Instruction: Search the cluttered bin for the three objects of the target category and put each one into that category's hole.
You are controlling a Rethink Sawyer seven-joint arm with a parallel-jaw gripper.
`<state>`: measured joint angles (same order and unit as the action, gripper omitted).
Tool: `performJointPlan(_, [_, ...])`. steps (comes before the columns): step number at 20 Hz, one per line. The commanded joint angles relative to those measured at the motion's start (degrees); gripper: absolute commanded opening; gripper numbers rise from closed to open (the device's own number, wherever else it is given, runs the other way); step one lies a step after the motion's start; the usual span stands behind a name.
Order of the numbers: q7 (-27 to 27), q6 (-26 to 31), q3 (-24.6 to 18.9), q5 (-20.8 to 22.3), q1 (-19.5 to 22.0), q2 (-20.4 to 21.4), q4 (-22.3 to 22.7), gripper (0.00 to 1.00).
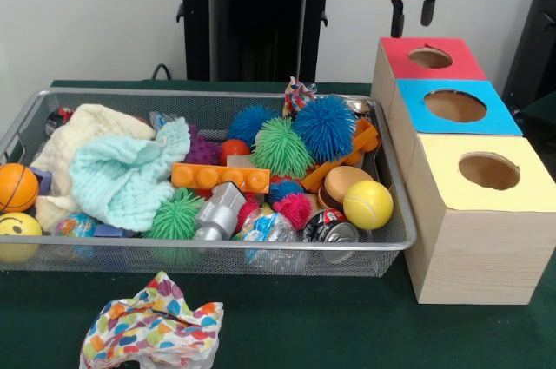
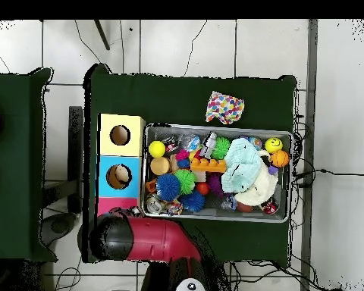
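Cluttered bin [image 1: 395,239] beside holed boxes [image 1: 473,213]

Legible text, labels, numbers: none. The can [image 1: 331,231] at the wire bin's [image 1: 395,239] front carries printed markings too small to read. The yellow ball [image 1: 17,228] bears a smiley face only, no lettering.

At the top of the front view the gripper [image 1: 413,15] shows only its red housing and two dark fingers; the arm above is cut off. From overhead, the arm [image 2: 151,241] covers most of the red box [image 2: 117,203]. The cloths [image 1: 122,169] bury part of the bin [image 1: 217,95]. A patterned cloth [image 1: 152,330] is cropped at the bottom edge.
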<state>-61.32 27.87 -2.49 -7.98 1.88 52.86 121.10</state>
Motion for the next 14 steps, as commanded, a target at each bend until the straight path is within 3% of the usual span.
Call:
performJointPlan(1, [-12.44, 0.06, 3.81, 2.69, -0.05, 2.93, -6.33, 1.00])
performJointPlan(14, [-12.36, 0.40, 4.44, 0.97, -0.11, 5.09, -5.52, 1.00])
